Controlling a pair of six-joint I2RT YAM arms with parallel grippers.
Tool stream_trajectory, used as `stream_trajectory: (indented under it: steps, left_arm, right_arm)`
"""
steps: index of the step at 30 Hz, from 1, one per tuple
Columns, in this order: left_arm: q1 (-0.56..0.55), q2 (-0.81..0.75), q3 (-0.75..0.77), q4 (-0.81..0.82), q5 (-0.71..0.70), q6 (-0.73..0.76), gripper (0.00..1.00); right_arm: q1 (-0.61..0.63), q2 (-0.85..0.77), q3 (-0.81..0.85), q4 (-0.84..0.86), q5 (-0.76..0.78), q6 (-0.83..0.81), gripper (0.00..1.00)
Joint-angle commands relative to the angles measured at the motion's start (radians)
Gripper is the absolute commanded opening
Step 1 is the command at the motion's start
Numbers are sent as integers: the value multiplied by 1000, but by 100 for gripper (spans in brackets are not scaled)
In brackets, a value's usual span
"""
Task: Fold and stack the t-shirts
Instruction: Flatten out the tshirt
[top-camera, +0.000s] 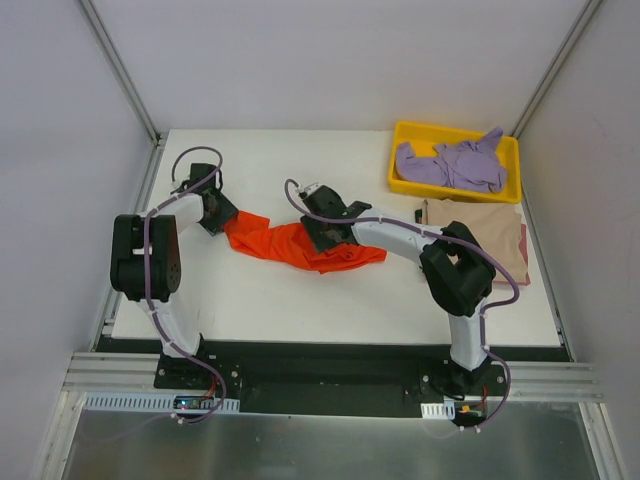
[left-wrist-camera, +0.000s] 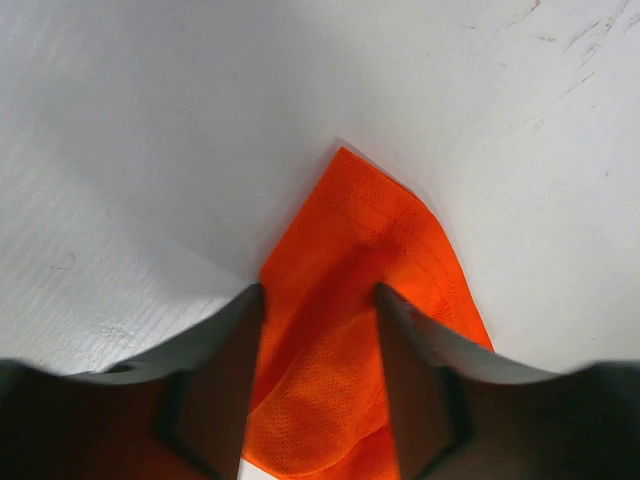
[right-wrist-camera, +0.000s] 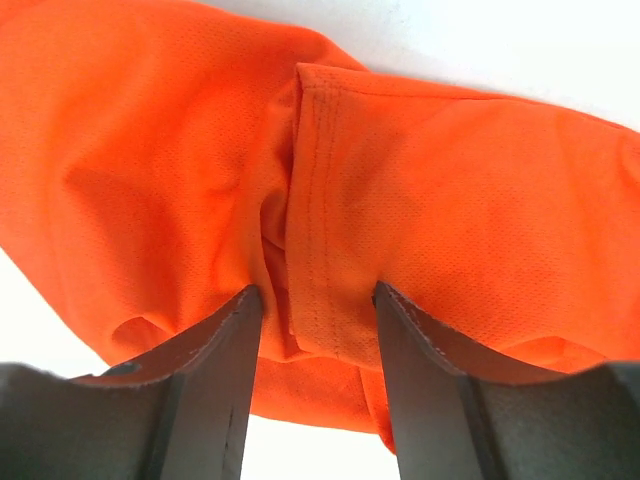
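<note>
The orange-red t-shirt (top-camera: 290, 243) lies crumpled in a strip across the table's middle. My left gripper (top-camera: 222, 214) is at its left end; in the left wrist view (left-wrist-camera: 318, 296) the jaws stand apart with a pointed corner of the orange cloth (left-wrist-camera: 345, 260) lying between them. My right gripper (top-camera: 326, 238) is over the shirt's middle right; in the right wrist view (right-wrist-camera: 318, 296) the jaws stand apart astride a stitched hem (right-wrist-camera: 318, 200). The lavender t-shirt (top-camera: 450, 165) is bunched in the tray. The tan t-shirt (top-camera: 485, 235) lies flat at the right.
The yellow tray (top-camera: 510, 150) stands at the back right corner, just behind the tan shirt. The white table (top-camera: 300, 310) ends at a black rail in front. White walls close in on three sides.
</note>
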Motion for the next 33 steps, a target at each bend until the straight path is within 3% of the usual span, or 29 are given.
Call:
stream_trajectory:
  steps: [1,2,4,5,9,17,22,24,27,33]
  left_arm:
    - [4,49,2,-43,29,-11,40]
    - [4,52,0,-41,28,-11,32]
    - [4,57,3,-40,28,-2,6]
    - [4,57,5,-43,29,1,0]
    - [4,28,-7,-43,17,6,0]
    - [4,-51,-55,-41,8,21,0]
    - [4,-85,-72,-41,-6,35,0]
    - [4,-100,-75,-41,-12,38,0]
    - [4,-120,-84,-41,-24,43,0]
    - [4,-212,-93,-44,-29,52,0]
  right_arm:
    - [5,1,29,-34,75,-28,50]
    - [5,3,26,-42,87,-34,48]
    - [5,6,16,-54,118,-36,45]
    - [3,6,13,-59,133,-39,44]
    - [3,-4,4,-76,156,-37,40]
    - [5,19,21,-40,32,-53,43]
    - [5,49,32,-53,116,-50,40]
    - [3,47,32,-53,160,-50,31]
    - [3,6,21,-63,220,-45,5]
    - [-3,-181,-30,-73,332,-65,2]
